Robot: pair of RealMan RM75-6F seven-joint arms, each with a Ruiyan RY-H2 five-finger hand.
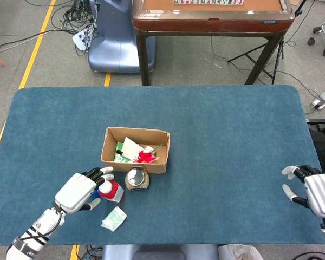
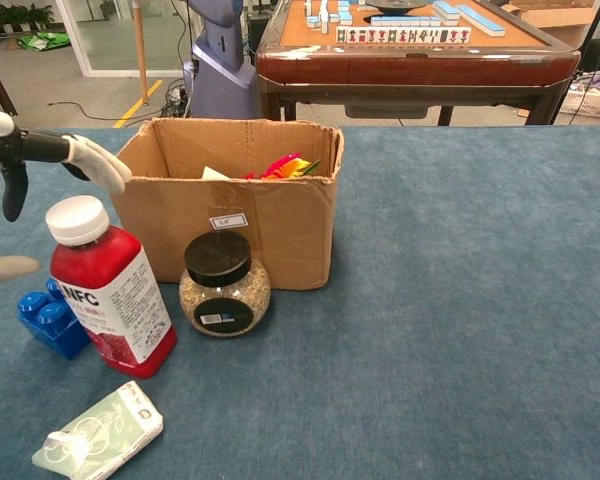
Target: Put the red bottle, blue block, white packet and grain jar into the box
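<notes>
The red bottle [image 1: 111, 190] [image 2: 108, 289] with a white cap stands upright in front of the cardboard box [image 1: 109, 152] [image 2: 280, 225]. The blue block [image 2: 48, 319] sits just left of it, hidden under my hand in the head view. A grain jar [image 1: 137, 179] [image 2: 223, 285] with a black lid stands against the box front. The white packet [image 1: 114, 219] [image 2: 100, 432] lies nearest the table's front edge. My left hand [image 1: 82, 190] [image 2: 42, 158] hovers open just above and left of the bottle cap, holding nothing. My right hand [image 1: 317, 192] hovers open at the far right edge.
The box holds papers and a red item [image 1: 145, 156]. A brown mahjong table [image 1: 212, 16] stands beyond the far edge of the blue table [image 1: 227, 141], with a grey robot base [image 1: 112, 43] to its left.
</notes>
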